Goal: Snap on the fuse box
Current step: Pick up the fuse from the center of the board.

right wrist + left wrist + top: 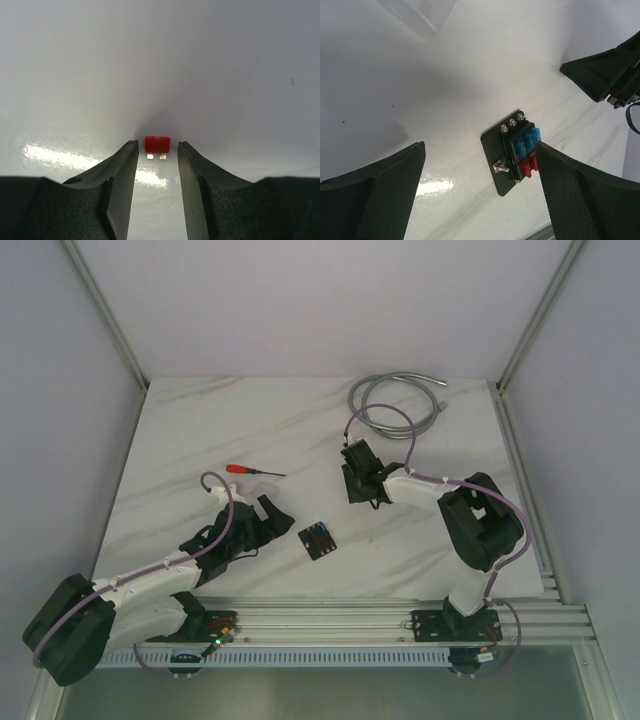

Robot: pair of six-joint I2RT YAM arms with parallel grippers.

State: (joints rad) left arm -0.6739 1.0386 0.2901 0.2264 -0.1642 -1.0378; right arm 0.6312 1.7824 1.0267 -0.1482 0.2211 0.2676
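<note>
The fuse box (318,538) is a small black block lying flat on the marble table, near the front middle. In the left wrist view the fuse box (512,152) shows blue and red fuses, screws and a side flange. My left gripper (272,525) hovers just left of it, wide open and holding nothing; its right finger (580,195) partly covers the box's edge. My right gripper (358,485) points down at the table farther back. It is open, and a loose red fuse (157,144) lies on the table between its tips, with a gap on each side.
A red-handled screwdriver (250,470) lies behind the left gripper. A coiled grey cable (395,405) sits at the back right. An aluminium rail (330,625) runs along the table's front edge, and white walls close in the back and sides.
</note>
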